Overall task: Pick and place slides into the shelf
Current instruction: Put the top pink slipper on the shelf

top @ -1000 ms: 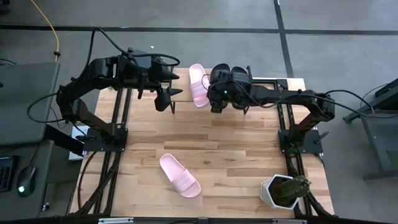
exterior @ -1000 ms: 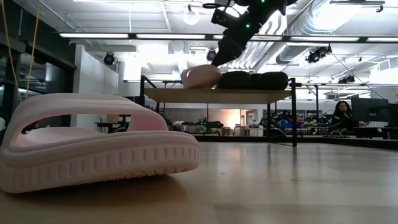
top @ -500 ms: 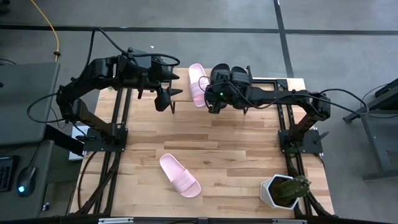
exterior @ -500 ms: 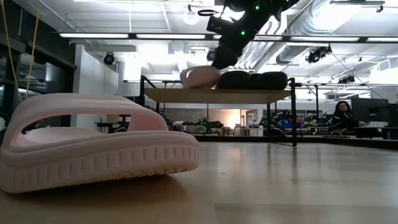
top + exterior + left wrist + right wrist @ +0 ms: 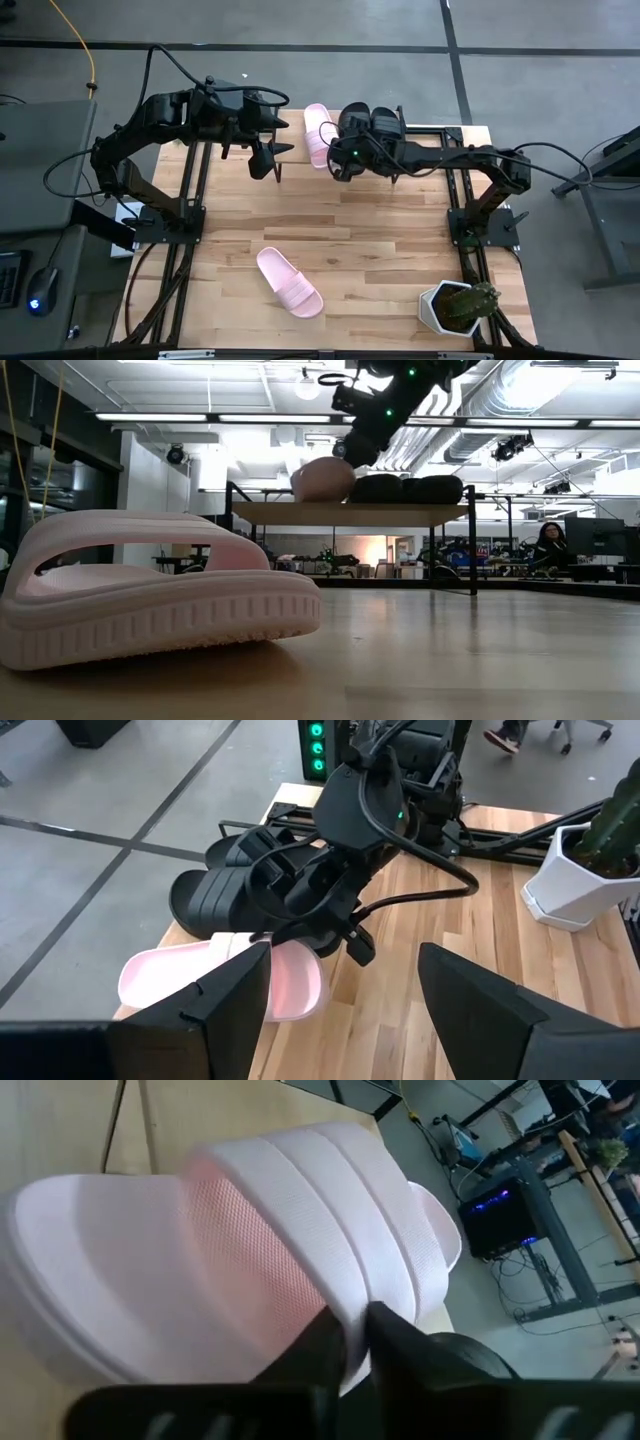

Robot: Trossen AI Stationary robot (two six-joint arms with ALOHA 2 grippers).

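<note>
- Right gripper (image 5: 338, 165) pinched narrow on strap of pink slide (image 5: 320, 135), steadying it on shelf (image 5: 350, 513) beside black pair (image 5: 372, 123).
- Probably final nudge into line with black pair.
- Left gripper (image 5: 265, 160) spread wide, empty, hovering by shelf, waiting.
- Second pink slide (image 5: 289, 281) on tabletop (image 5: 380, 260), not yet shelved.
- Potted plant (image 5: 460, 305) at corner, clear of work.

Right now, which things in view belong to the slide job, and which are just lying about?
Belongs to the job:
- shelf
- two black slides on the shelf
- pink slide on the shelf, under the right gripper
- pink slide on the table
- left gripper, open, waiting beside the shelf

Just lying about:
- potted cactus
- person in the room behind
</note>
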